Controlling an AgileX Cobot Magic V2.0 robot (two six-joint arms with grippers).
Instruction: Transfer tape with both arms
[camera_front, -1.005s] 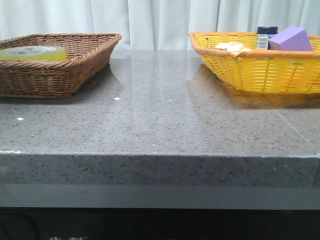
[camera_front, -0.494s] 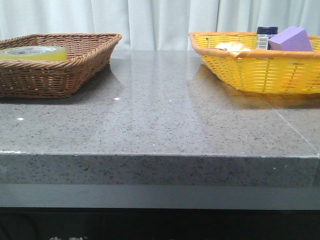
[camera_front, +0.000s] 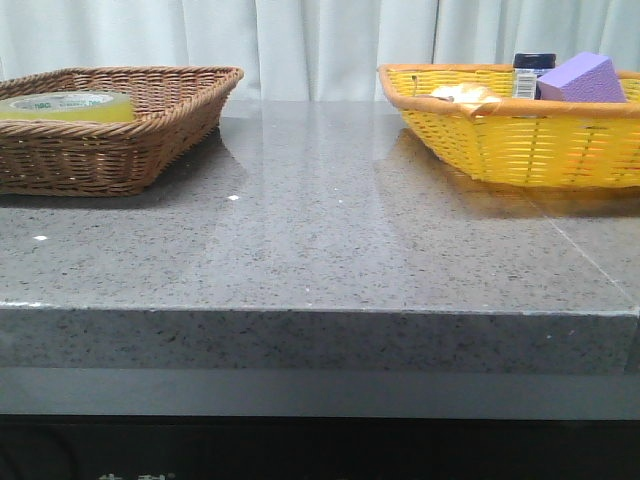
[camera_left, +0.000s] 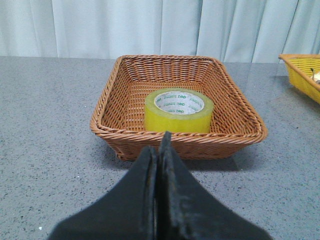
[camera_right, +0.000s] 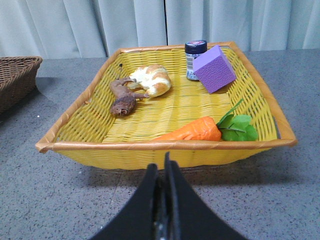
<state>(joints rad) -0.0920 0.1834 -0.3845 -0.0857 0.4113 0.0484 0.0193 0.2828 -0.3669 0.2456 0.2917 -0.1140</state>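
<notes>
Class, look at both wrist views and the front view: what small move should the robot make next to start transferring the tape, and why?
Probably the left pincer should open and advance toward the tape. Its fingers are pressed together, short of the brown basket, where the roll lies flat and untouched. The right pincer, also shut, faces the yellow basket, away from the tape, so the left arm seems better placed to begin.

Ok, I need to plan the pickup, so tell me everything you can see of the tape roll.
The tape is a wide roll of translucent yellow packing tape with a white core printed in green lettering. It lies flat, hole upward, on the floor of the brown wicker basket, nearer its front wall. Nothing else is in the basket with it. No gripper touches it; the left gripper is outside the basket, shut.
</notes>
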